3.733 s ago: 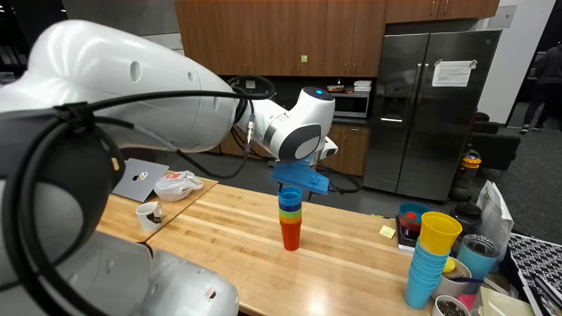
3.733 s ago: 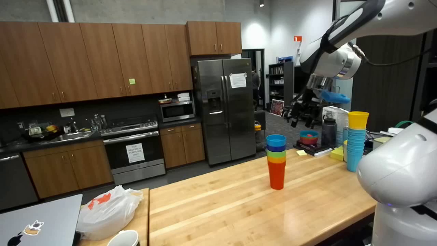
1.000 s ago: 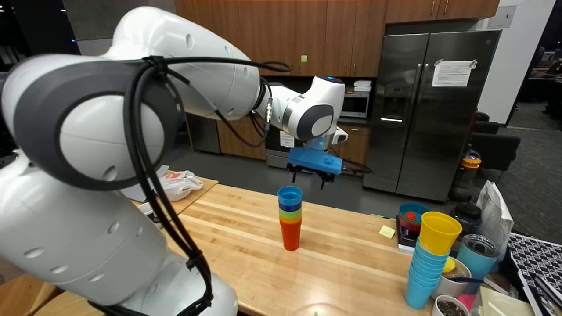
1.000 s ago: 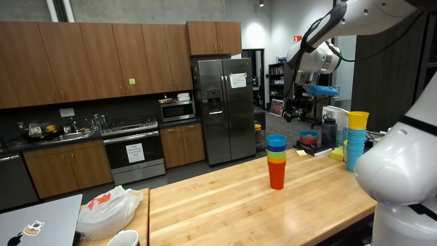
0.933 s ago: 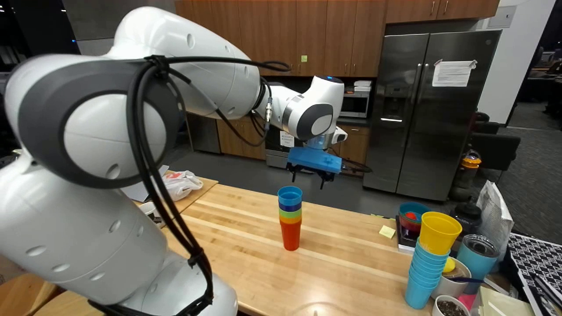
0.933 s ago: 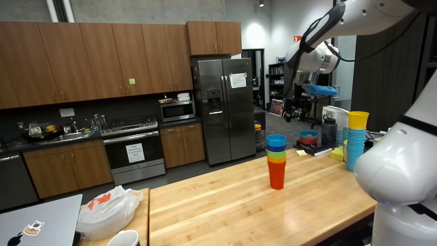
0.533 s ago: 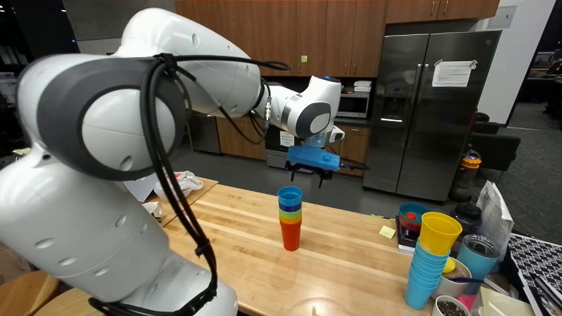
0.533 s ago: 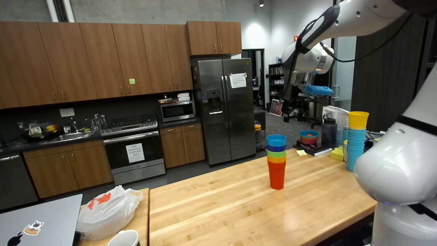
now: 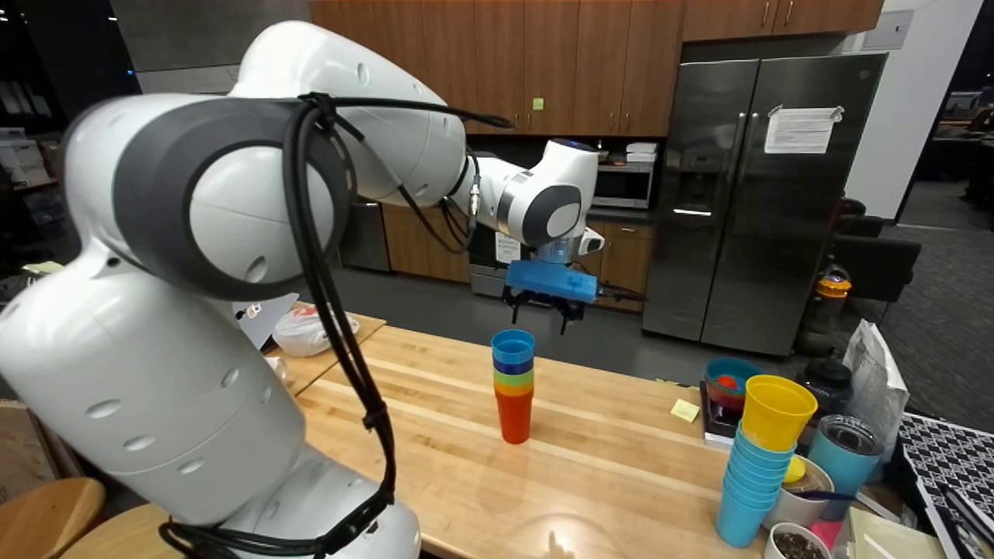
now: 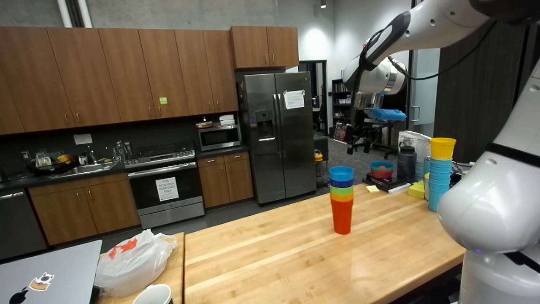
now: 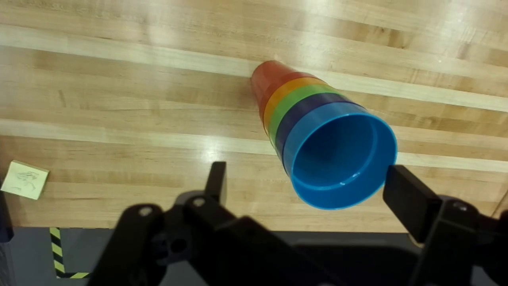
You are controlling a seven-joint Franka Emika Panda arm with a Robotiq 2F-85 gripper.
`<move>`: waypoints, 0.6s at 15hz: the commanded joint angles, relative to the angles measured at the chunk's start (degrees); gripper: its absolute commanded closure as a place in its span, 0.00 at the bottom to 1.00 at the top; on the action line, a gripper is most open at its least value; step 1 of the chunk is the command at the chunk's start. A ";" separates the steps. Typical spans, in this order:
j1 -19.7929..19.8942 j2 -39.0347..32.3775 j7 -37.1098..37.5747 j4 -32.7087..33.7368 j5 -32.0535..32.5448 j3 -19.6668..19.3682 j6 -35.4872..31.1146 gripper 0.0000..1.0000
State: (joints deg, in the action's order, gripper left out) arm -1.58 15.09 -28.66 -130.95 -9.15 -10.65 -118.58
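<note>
**Gripper point(image 11: 305, 178) hangs spread near the top of a rainbow cup stack point(image 11: 307, 119)**

The fingers point(image 11: 216, 180) stand well apart and hold nothing; in both exterior views a gap shows between their tips and the stack's rim. In the wrist view the stack lies right of centre, running from a red cup point(image 11: 272, 79) in the upper middle of the frame to a blue cup point(image 11: 341, 159), mouth up, at middle right. In an exterior view it stands upright on the table point(image 9: 621, 466) near mid-frame, while light-blue cups point(image 9: 755, 481), topped by a yellow cup point(image 9: 779, 411), stand at the lower right, well apart.

Poor centring looks like the chief hazard. Seen from the wrist, the rim sits nearer the finger at right of frame, its edge meeting that finger in the picture. A descent along this line could set the finger on the rim and topple the stack, because its foot is narrow. Were it to fall towards the table edge crossing the lower frame, cups could roll to the floor point(image 11: 81, 248). A pinch across the coloured bands might catch several cups at once, since they nest so closely.
</note>
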 commanded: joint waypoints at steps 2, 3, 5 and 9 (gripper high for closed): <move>1.01 -1.51 0.60 1.73 0.19 1.16 1.45 0.00; 1.06 -1.68 0.58 1.75 0.12 1.23 1.50 0.00; 1.14 -2.05 0.48 1.81 0.00 1.35 1.56 0.00; 1.19 -2.84 0.30 2.00 -0.22 1.41 1.70 0.00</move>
State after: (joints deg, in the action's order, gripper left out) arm -1.37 13.30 -28.61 -130.48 -9.15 -9.98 -118.29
